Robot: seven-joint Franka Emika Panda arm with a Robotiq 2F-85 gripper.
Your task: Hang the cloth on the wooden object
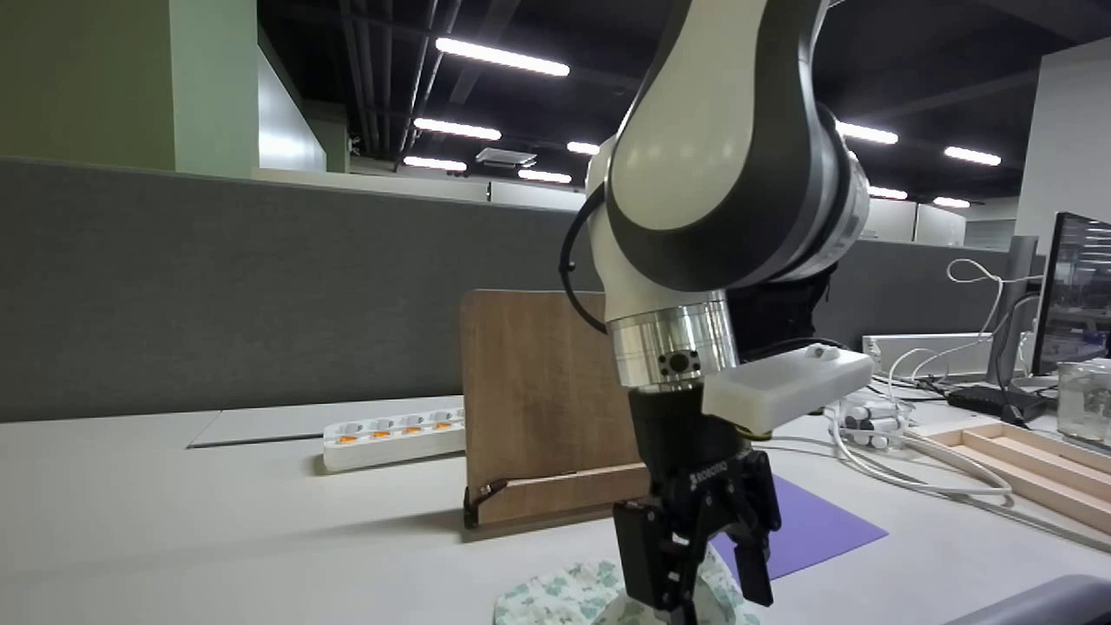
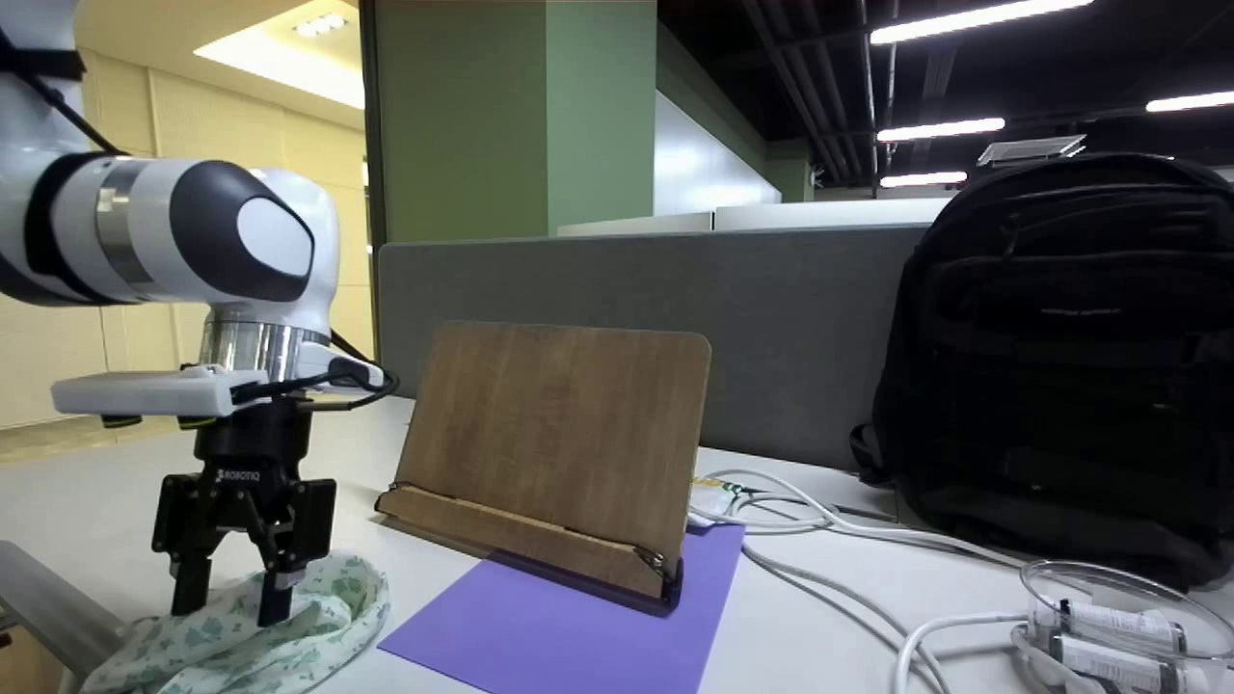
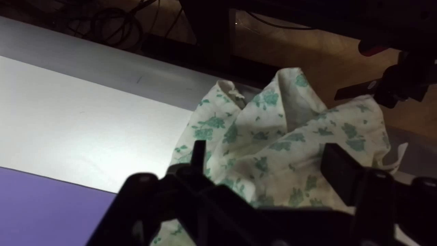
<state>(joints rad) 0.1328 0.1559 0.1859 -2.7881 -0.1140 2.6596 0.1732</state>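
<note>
The cloth (image 3: pixel 280 147) is bunched in front of the stand (image 2: pixel 559 443), apart from it; the gripper (image 2: pixel 232 598) is spread over the cloth. A deep, firm pinch should be secured before any lifting.

White arm (image 1: pixel 686 148), dark panels (image 1: pixel 781 165), silver collar (image 1: pixel 638 351), black cable (image 1: pixel 566 252), black jaws (white ROBOTIQ lettering (image 1: pixel 709 474) above).

A purple sheet (image 2: pixel 569 641) lies flat on the tabletop (image 1: pixel 174 512). In an exterior view, a black backpack (image 2: pixel 1070 376) stands in front of a gray partition (image 2: pixel 791 347), with white cables (image 2: pixel 907 657) and a clear tub (image 2: pixel 1044 617) nearer. A white power strip (image 1: pixel 395 447), monitor (image 1: pixel 1079 304) and pale tray (image 1: pixel 1048 489) also show.
</note>
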